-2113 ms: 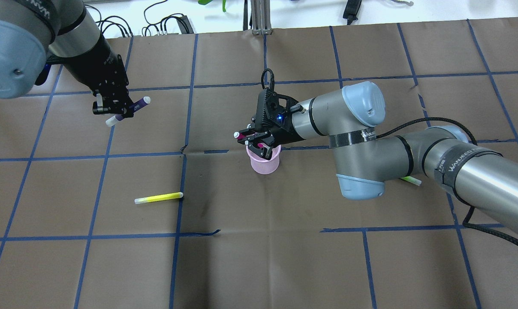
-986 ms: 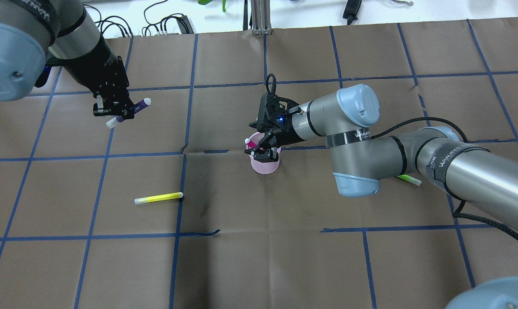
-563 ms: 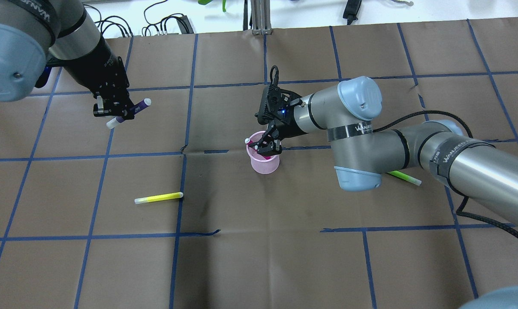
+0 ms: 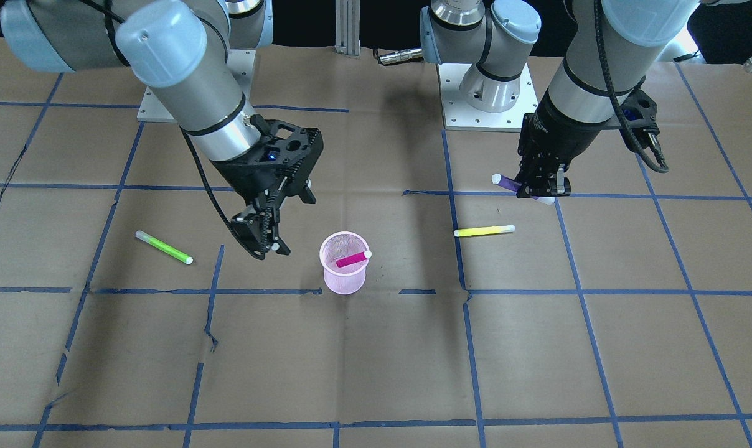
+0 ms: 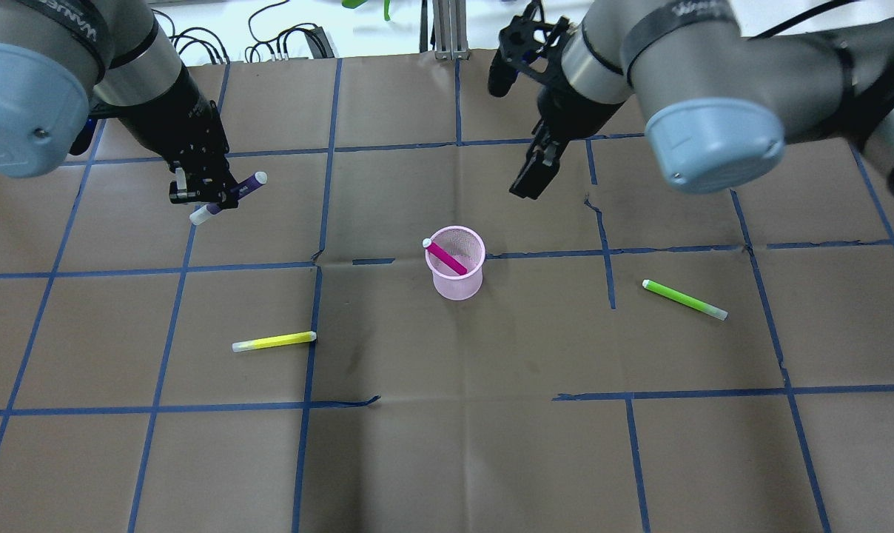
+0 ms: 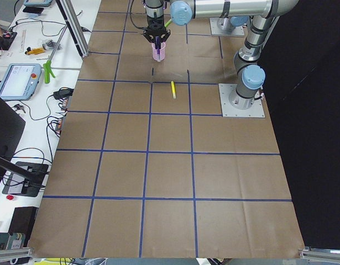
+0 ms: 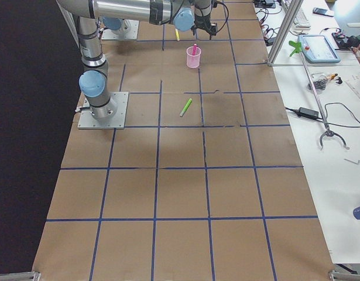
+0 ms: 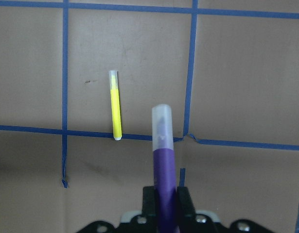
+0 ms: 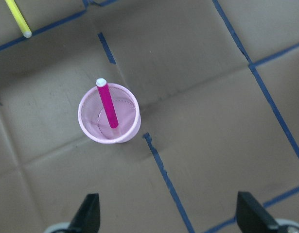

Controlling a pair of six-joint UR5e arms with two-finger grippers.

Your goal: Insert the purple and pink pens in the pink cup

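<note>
The pink mesh cup (image 5: 458, 285) stands upright mid-table; it also shows in the front view (image 4: 345, 281) and the right wrist view (image 9: 134, 124). The pink pen (image 5: 445, 257) leans inside it, white cap up (image 4: 353, 259) (image 9: 108, 104). My right gripper (image 5: 527, 185) is open and empty, raised behind the cup and apart from it (image 4: 265, 249). My left gripper (image 5: 203, 196) is shut on the purple pen (image 5: 246, 183) and holds it above the table at the far left (image 4: 507, 182) (image 8: 164, 174).
A yellow pen (image 5: 274, 341) lies on the brown paper left of the cup, below the left gripper (image 8: 115, 111). A green pen (image 5: 684, 299) lies to the cup's right. Blue tape lines grid the table; cables lie beyond the far edge.
My right gripper lowered the pink pen into the cup, let it go, opened, and rose up and back. The left gripper with the purple pen has hardly moved.
</note>
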